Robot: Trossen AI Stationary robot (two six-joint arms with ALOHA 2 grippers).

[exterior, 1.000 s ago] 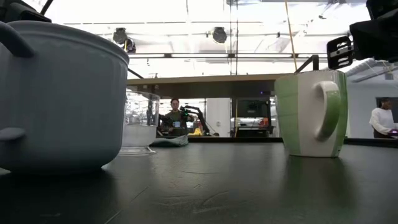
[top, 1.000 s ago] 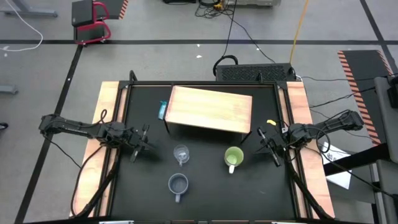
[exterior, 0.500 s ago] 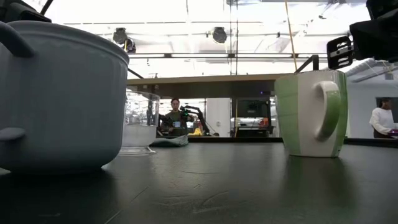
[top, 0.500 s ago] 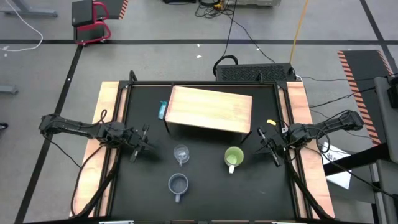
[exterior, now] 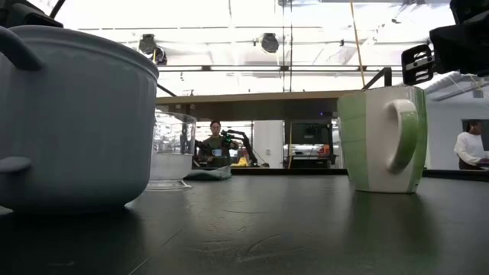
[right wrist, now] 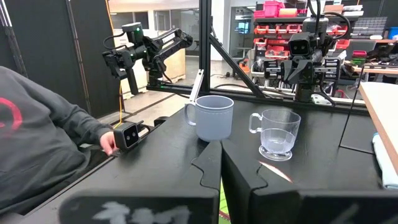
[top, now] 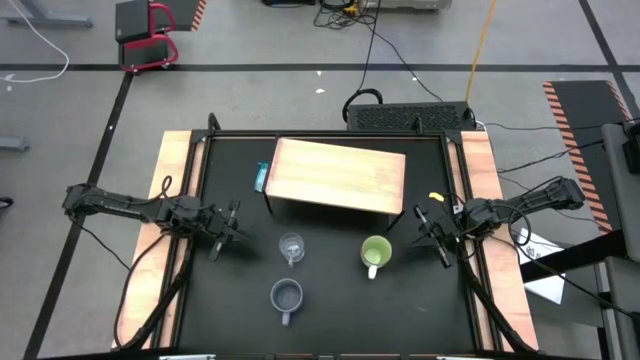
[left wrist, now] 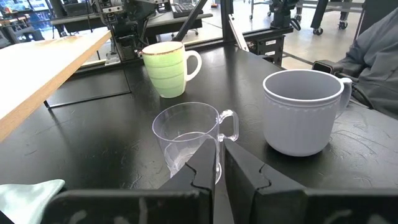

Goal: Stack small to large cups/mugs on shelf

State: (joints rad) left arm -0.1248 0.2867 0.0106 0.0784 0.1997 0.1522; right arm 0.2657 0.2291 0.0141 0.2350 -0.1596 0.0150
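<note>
Three cups upright on the black tabletop, shelf bare, both arms parked at the sides

The lime-green mug, grey-blue mug and clear glass cup all stand rims up, in front of the light tan wooden shelf, whose long side runs left-right. Green and grey handles point toward the front edge. Left gripper has fingers nearly pressed together, right gripper fully pressed together, both empty and touching nothing. Plenty of bare table between cups and grippers.
</note>
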